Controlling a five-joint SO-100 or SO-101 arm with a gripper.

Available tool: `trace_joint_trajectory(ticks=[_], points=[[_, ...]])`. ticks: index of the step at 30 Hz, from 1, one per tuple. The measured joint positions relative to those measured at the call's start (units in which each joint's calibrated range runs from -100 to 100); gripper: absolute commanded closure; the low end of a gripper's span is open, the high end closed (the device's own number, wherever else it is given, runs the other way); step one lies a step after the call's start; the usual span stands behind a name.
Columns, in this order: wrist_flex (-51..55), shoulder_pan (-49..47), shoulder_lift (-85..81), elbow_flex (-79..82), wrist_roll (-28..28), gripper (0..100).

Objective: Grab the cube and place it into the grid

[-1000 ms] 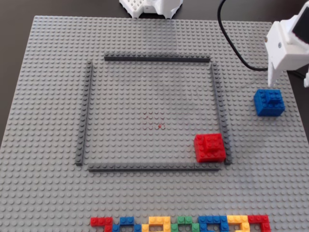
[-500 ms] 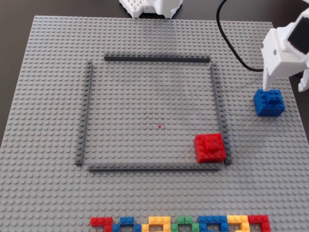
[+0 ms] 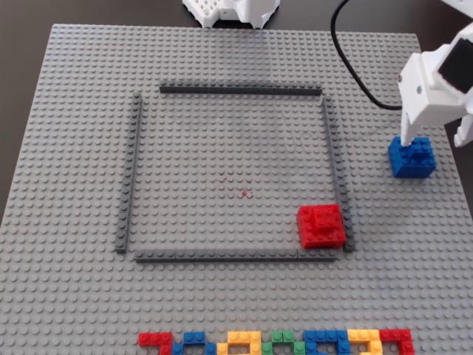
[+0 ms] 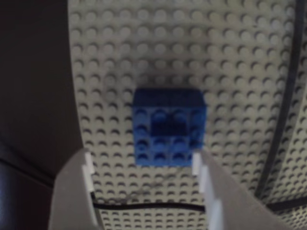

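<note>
Cube first: the blue studded toy-brick cube (image 3: 412, 156) with a smaller raised brick on top stands on the light grey studded baseplate (image 3: 74, 148), outside the grid (image 3: 331, 148) of four thin dark grey strips, just beside the grid's right strip as the fixed view shows it. It is not lifted and not yet inside.

What changed in the last second is the white two-finger gripper (image 3: 436, 137). One second ago it hung above the cube and a little to the right of it; now it has come lower and moved toward the grid, so one fingertip overlaps the cube's top edge in the fixed view. In the wrist view the cube (image 4: 169, 127) sits just ahead of the gripper (image 4: 144, 163), whose jaws are spread apart, a little wider than the cube, with nothing between them.

I judge that the approach is nearly finished and the closing comes next, so the placing has not begun.

Inside the grid, a red studded block (image 3: 321, 225) of the same size fills the lower right corner. Far below the grid, a flat row of multicoloured bricks (image 3: 277, 342) lies at the baseplate's edge.
</note>
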Motion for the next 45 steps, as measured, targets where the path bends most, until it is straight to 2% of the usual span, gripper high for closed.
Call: trace_joint_trajectory(ticks=[38, 45], points=[[-2.8, 0.0, -0.3, 3.3, 0.0, 75], [-2.8, 0.0, -0.3, 3.4, 0.0, 81]])
